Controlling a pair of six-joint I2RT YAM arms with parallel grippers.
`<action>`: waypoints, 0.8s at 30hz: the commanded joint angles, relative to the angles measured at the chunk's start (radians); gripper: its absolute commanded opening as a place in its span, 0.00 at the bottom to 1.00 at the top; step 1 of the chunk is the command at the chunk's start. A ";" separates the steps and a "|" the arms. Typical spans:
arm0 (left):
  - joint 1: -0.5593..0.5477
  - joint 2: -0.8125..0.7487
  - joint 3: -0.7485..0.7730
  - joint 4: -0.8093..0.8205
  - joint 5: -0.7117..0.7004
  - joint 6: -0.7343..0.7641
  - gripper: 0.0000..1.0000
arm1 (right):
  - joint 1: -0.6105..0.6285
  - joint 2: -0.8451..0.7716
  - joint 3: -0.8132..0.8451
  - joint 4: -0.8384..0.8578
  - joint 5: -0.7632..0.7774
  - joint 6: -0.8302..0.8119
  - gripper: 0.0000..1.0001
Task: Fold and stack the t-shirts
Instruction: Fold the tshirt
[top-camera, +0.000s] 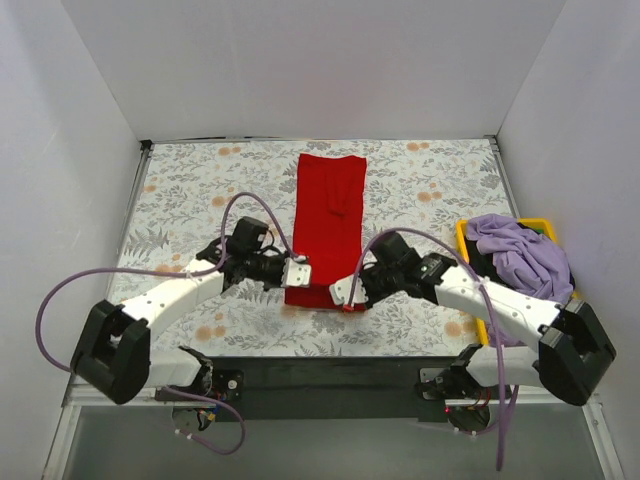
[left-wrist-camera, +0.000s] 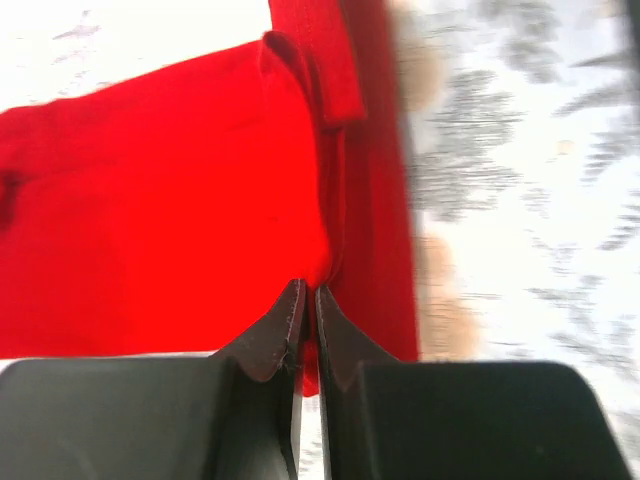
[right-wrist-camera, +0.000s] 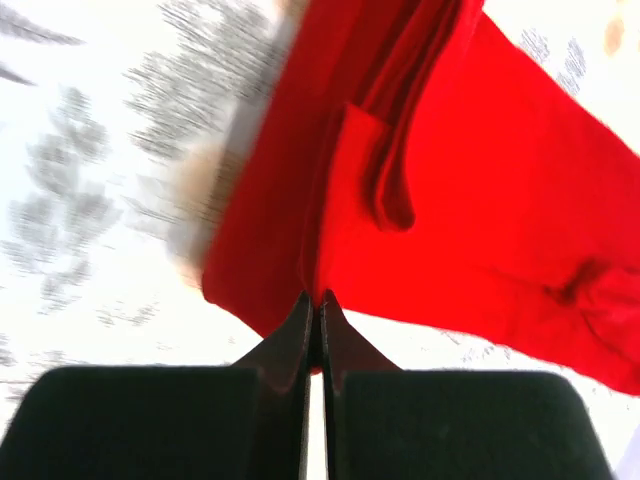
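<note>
The red t-shirt (top-camera: 327, 220) lies folded into a long narrow strip down the middle of the floral table, its far end near the back wall. My left gripper (top-camera: 298, 272) is shut on the near left corner of the red t-shirt (left-wrist-camera: 180, 200). My right gripper (top-camera: 343, 295) is shut on the near right corner of the red t-shirt (right-wrist-camera: 480, 180). Both corners are lifted slightly off the table. The pale lilac t-shirt (top-camera: 520, 255) is bunched up in the yellow bin (top-camera: 462, 236) at the right.
White walls enclose the table on three sides. The floral tablecloth (top-camera: 190, 190) shows on both sides of the red strip. The black base rail (top-camera: 320, 375) runs along the near edge.
</note>
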 joint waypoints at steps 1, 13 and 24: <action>0.060 0.094 0.089 0.068 0.060 0.082 0.00 | -0.096 0.083 0.116 -0.011 -0.054 -0.146 0.01; 0.200 0.449 0.390 0.170 0.108 0.171 0.00 | -0.293 0.405 0.372 0.077 -0.114 -0.290 0.01; 0.233 0.691 0.567 0.254 0.108 0.171 0.00 | -0.371 0.649 0.576 0.101 -0.131 -0.335 0.01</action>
